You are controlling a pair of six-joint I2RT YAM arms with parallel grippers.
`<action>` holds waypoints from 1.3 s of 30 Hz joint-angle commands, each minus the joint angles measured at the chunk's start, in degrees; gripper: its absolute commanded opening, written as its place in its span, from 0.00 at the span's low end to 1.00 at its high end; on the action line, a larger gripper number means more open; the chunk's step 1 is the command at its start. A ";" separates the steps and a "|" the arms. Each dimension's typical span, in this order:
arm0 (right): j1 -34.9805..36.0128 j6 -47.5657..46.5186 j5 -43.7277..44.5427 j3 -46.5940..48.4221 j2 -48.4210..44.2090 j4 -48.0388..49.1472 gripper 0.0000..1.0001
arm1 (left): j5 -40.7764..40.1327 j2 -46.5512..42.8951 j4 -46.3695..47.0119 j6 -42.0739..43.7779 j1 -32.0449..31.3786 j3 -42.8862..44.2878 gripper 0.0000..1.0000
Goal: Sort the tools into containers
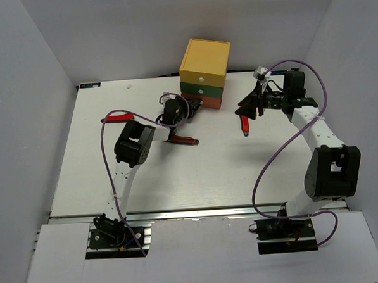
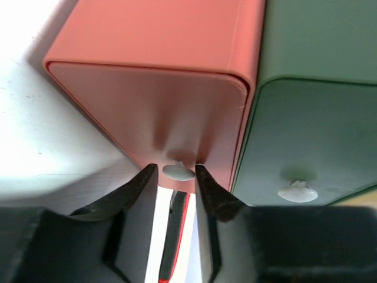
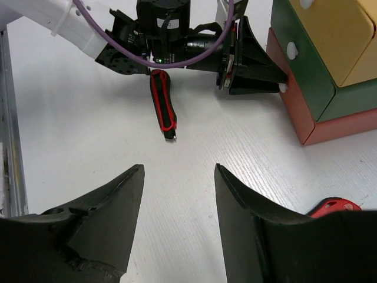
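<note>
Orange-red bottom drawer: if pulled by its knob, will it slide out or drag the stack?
The knob is small and rounded, so the left fingers flanking it may slip. The orange-red drawer carries the green drawer and yellow drawer, whose weight probably steadies it, yet nothing visibly anchors them, so all might slide.

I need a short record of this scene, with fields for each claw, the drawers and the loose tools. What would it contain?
left claw: fingers on either side of the white knob of the orange-red drawer; whether it is clamped is unclear
right claw: open, empty, above the table
drawers: yellow drawer over green drawer over the orange-red one; all look shut
loose tools: red-and-black tool near the left claw; second tool beside the right claw; red-handled tool far left
</note>
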 commanded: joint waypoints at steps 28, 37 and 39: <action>-2.05 -3.47 2.47 -2.73 -1.45 -1.77 0.58 | 1.18 -6.18 8.28 -0.96 -0.66 -12.85 0.27; -2.05 0.02 16.25 -5.28 -0.66 -0.90 0.58 | 2.14 -14.01 11.01 1.15 -0.75 -24.90 0.27; -2.05 2.15 23.26 -5.81 0.39 0.78 0.58 | 2.14 -15.68 11.36 1.41 -0.75 -27.10 0.28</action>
